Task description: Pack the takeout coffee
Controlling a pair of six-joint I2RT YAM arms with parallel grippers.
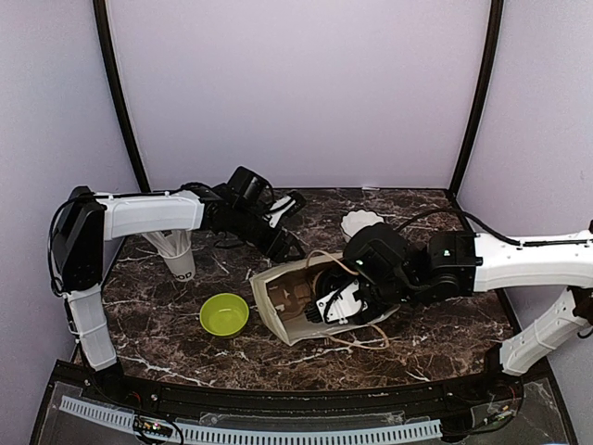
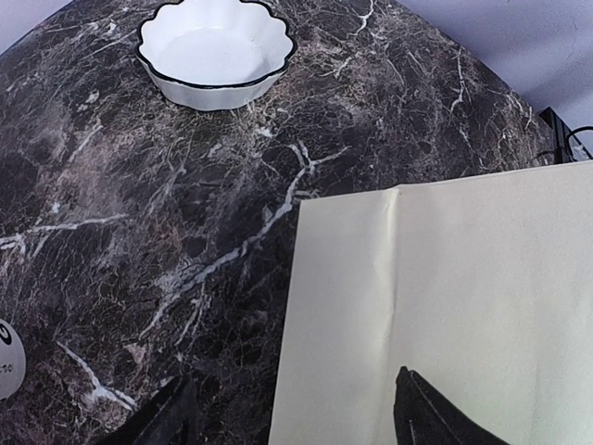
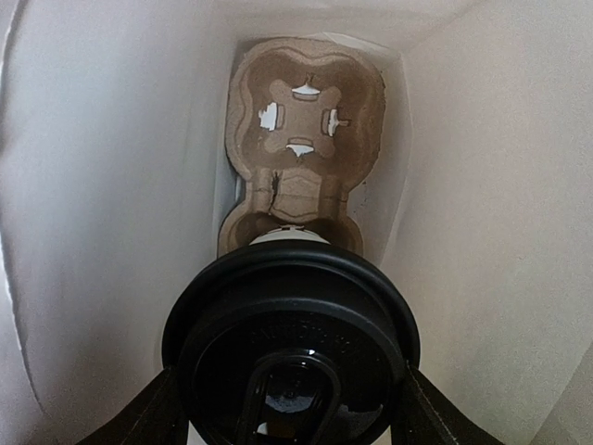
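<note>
A white paper bag point(image 1: 274, 319) stands upright, mouth facing up, with a brown pulp cup carrier point(image 3: 301, 120) deep inside. My right gripper point(image 3: 289, 408) reaches into the bag, shut on a takeout coffee cup by its black lid point(image 3: 292, 334). The cup's base is at the carrier's near socket. A second white cup point(image 1: 179, 258) with dark lettering stands under the left arm; it has no lid and holds white straws or utensils. My left gripper point(image 2: 292, 375) hovers open over the bag's point(image 2: 445, 297) far edge, one finger above the paper, the other above the table.
A lime-green bowl point(image 1: 223, 313) sits left of the bag. A white fluted dish point(image 1: 359, 224) stands behind the bag, also at the top of the left wrist view point(image 2: 215, 51). The bag's string handles point(image 1: 357, 338) stick out from its rim near the right arm.
</note>
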